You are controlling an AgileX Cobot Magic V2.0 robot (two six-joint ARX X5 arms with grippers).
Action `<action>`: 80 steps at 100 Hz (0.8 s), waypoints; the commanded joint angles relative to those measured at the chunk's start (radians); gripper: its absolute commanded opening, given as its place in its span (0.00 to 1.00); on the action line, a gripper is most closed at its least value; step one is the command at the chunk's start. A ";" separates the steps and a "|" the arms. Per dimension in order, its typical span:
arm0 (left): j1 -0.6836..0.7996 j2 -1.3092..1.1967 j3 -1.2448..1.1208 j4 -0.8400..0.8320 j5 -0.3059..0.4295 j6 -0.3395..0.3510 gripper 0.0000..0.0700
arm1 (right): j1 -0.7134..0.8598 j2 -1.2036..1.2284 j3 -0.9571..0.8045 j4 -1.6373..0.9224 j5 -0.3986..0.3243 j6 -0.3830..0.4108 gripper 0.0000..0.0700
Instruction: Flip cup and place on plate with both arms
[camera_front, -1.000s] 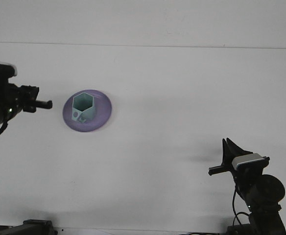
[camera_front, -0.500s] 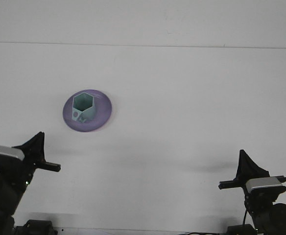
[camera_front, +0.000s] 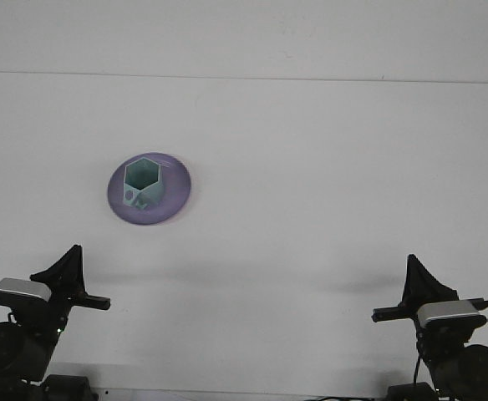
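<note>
Our left gripper (camera_front: 81,280) and right gripper (camera_front: 411,292): finger state unclear, holding nothing.
The teal cup (camera_front: 141,184) stands upright on the purple plate (camera_front: 177,188), upper left; we can't read its dark markings.

Only the plate (camera_front: 149,190) with the cup (camera_front: 140,184) on it stands on the table (camera_front: 327,167); bare surface lies all around it.

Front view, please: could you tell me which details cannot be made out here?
- Left claw: dark and small at the bottom edge; open or shut is unclear.
- Right claw: the same; its arm is cut off by the bottom edge.
- Cup on the plate: the dark marks on its side are too small to read.
- Cup base: hidden by its own walls, so the contact with the plate is unseen.
</note>
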 commanded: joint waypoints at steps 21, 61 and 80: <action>0.001 0.002 0.012 0.010 -0.005 -0.006 0.02 | 0.001 0.002 0.002 0.009 0.004 -0.011 0.00; 0.021 -0.040 -0.058 0.051 -0.041 0.056 0.02 | 0.001 0.002 0.002 0.009 0.004 -0.011 0.00; 0.053 -0.190 -0.307 0.267 -0.040 0.028 0.02 | 0.001 0.002 0.002 0.009 0.004 -0.011 0.00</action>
